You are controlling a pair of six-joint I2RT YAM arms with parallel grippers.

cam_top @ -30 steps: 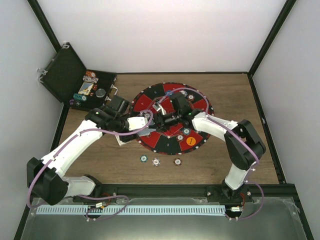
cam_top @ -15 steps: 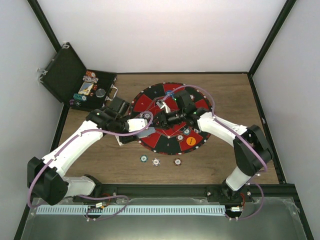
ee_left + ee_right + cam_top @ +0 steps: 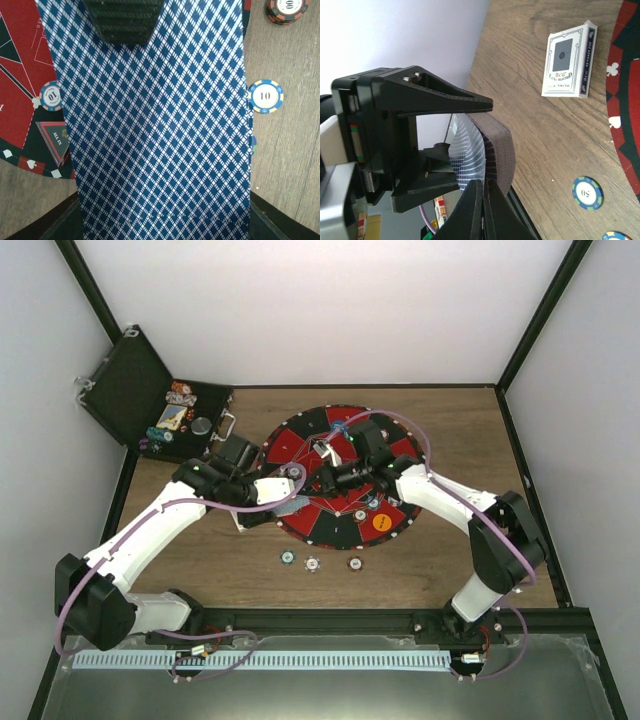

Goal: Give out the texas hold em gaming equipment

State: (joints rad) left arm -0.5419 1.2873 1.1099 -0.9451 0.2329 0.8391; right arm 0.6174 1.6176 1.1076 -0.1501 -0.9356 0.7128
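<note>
My left gripper (image 3: 294,492) is shut on a deck of playing cards (image 3: 155,125) with blue diamond backs, held roughly flat over the mat's left rim. The deck fills the left wrist view. My right gripper (image 3: 483,186) is shut on the edge of the top card (image 3: 467,150), which bows away from the rest of the deck (image 3: 499,150). One of its fingers (image 3: 125,20) lies across the card's back. Striped chips lie on the wood (image 3: 288,558) (image 3: 312,563) (image 3: 355,563). An orange button disc (image 3: 381,522) rests on the mat.
The round red-and-black mat (image 3: 296,443) lies mid-table. An open black case (image 3: 130,390) with more chips sits at the far left. A card box (image 3: 568,60) lies on the wood beside the mat, under the left arm. Chips (image 3: 52,96) (image 3: 265,96) (image 3: 286,9) flank the deck.
My right gripper has closed onto the top card of the deck. The right arm drew back slightly to the right; the left arm held still.
</note>
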